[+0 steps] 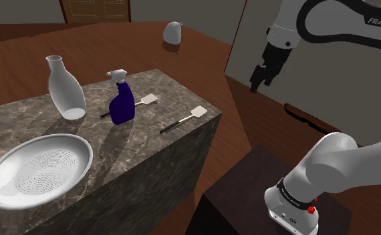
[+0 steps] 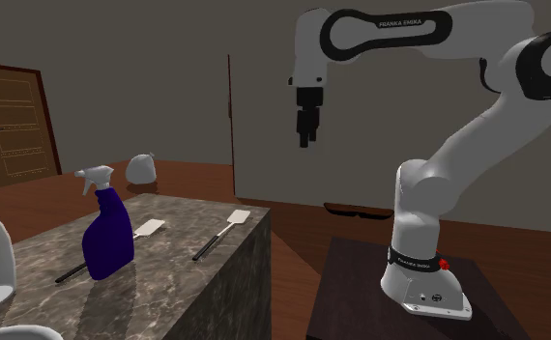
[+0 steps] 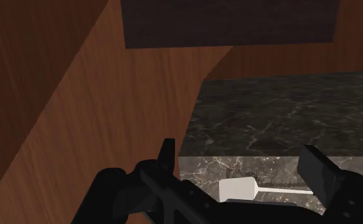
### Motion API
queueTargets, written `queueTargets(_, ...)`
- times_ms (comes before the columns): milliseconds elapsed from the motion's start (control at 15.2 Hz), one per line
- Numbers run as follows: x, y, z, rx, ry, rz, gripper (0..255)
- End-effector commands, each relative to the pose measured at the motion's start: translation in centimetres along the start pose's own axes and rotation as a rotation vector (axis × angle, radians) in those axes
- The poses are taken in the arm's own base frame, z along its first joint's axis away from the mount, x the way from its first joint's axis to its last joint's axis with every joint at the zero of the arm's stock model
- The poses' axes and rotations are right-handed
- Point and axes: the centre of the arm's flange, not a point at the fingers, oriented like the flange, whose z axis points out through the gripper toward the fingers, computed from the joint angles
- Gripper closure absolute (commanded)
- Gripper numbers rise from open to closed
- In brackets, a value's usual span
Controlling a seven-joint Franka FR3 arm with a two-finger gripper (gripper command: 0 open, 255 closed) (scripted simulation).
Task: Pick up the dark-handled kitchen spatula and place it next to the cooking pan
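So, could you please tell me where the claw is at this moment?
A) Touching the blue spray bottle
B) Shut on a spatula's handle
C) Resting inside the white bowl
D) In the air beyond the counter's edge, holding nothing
D: the claw hangs open in the air beyond the counter, well apart from the spatula that lies near its edge.

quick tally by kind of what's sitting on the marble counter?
spatulas (white head, dark handle): 2
blue spray bottle: 1
white vase: 1
white perforated bowl: 1
Total on the counter: 5
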Motion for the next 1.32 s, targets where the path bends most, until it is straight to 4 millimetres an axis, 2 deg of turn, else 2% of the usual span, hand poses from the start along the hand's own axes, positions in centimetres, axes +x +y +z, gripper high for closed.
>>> queueTargets(0,0.0,0.0,0.0,0.0,0.0,0.0,0)
queueTargets(264,1.6,-3.9,2.9,0.015,-0.019,0.22,0)
queueTargets(594,4.7,-8.2,6.6,0.034,-0.043,0.496,0)
queueTargets(924,8.8,-11.6,10.2,0.053,-0.068,0.771,0)
queueTargets(1254,13.5,-13.8,14.0,0.072,-0.092,1.047,0)
